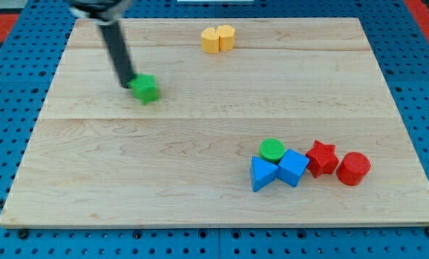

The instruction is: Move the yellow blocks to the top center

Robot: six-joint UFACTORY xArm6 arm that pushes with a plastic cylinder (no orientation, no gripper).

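Observation:
Two yellow blocks sit touching each other near the view's top centre: a yellow block (211, 40) on the left and a yellow hexagon-like block (226, 36) on the right. My dark rod comes down from the view's top left, and my tip (127, 85) rests against the left side of a green star-like block (146, 88). The tip is well to the left of and below the yellow blocks.
The wooden board (92, 180) lies on a blue pegboard. At the lower right stands a cluster: a green cylinder (272, 150), a blue triangle (263, 173), a blue cube (294, 167), a red star (322, 157) and a red cylinder (353, 168).

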